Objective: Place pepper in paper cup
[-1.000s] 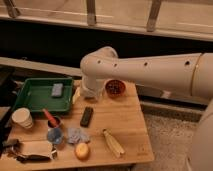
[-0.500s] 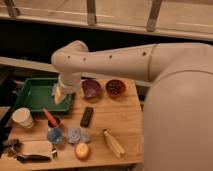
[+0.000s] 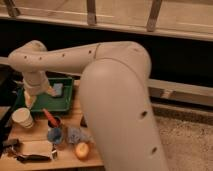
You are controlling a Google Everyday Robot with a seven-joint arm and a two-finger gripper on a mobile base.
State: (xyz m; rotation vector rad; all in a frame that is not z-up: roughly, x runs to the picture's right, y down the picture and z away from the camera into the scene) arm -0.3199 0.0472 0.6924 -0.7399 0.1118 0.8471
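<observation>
The pepper [image 3: 49, 117] lies ungrasped near the paper cup [image 3: 22, 118]; the gripper [image 3: 29, 99], its state not discernible, is poised at the green tray [image 3: 62, 103]; the reach is judged to be in hand; a descent onto the pepper is called for next.

gripper [image 3: 29, 99] over tray's [image 3: 63, 103] left end | paper cup [image 3: 22, 118] unobstructed | arm [image 3: 117, 105] blocks right

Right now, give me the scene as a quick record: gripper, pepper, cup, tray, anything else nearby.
gripper: high over the left end of the green tray, behind the paper cup
pepper: on the table, right of the paper cup, not in it
paper cup: upright, front left of the tray
green tray: holds a blue item
small blue cup: just in front of the pepper
round fruit: near the table's front edge
</observation>
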